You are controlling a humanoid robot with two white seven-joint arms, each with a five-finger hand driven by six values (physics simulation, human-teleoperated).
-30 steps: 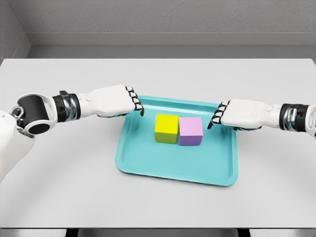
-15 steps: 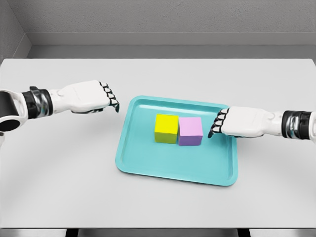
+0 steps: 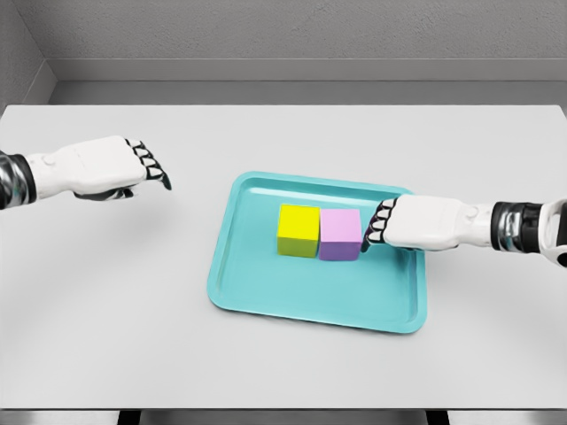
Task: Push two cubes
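- On the light grey table lies one teal tray, a shallow rectangle with rounded corners whose long axis runs left to right, turned slightly so that its right end sits a little nearer the camera.
- Two cubes stand inside the tray, toward its far half: one yellow cube on the left and one lilac cube on the right.
- The two cubes stand side by side with their facing sides touching, forming a short row that runs left to right, roughly parallel to the tray's long edges.
- Each cube rests flat on one face, upright, with its front face turned toward the camera; being cubes, neither has a long axis of its own.
- The right robot hand reaches in from the right over the tray's right rim, its fingers curled downward with the dark tips right at the right side of the lilac cube; it grasps nothing.
- Whether those tips actually press on the cube or stop just short cannot be told from this view.
- The left robot hand hovers over the bare table well to the left of the tray, apart from both cubes, fingers bent down and loosely together, holding nothing.
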